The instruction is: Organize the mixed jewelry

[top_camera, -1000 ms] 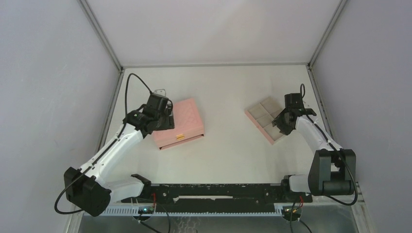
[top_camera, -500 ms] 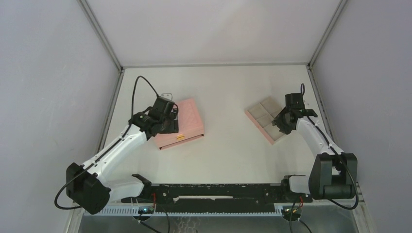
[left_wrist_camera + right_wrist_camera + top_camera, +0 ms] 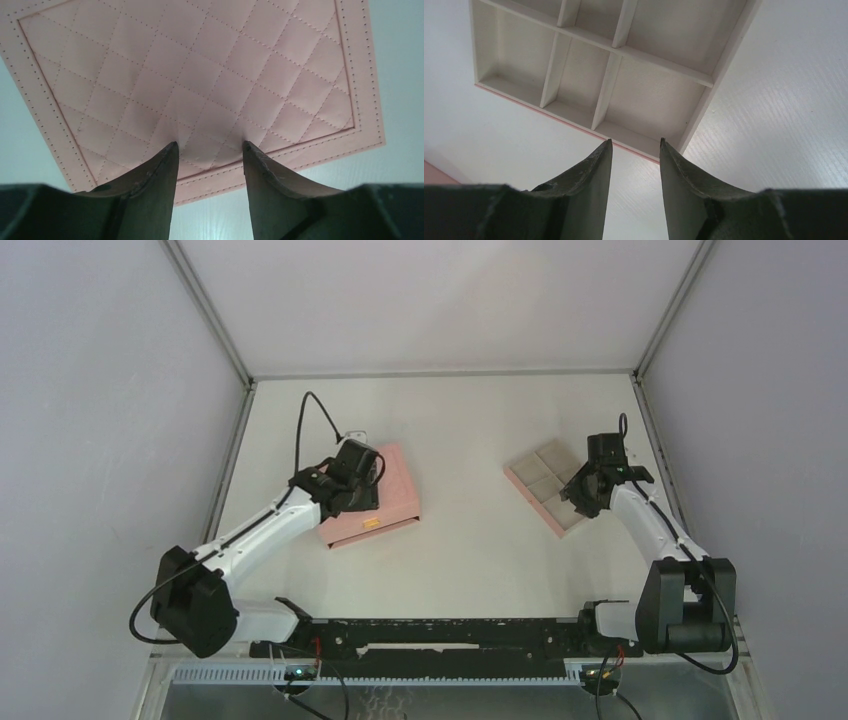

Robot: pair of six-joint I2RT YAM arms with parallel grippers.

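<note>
left hand: my left hand is down on the quilted lid of the pink box. The fingers are moderately apart with nothing between them, and the tips look to dent the padding.
right hand: my right hand hangs over one corner of the beige tray. The fingers are partly spread and hold nothing.
rings: I see none in any view, not on the table and not in the tray cells the wrist camera shows. My guess is that they are inside the box.
box: lid shut, clasp on the edge facing the arms.
done: nothing sorted, as far as I can tell.
left to do: open the box, lift out each ring, drop them into tray cells. That is basically the whole job.
</note>
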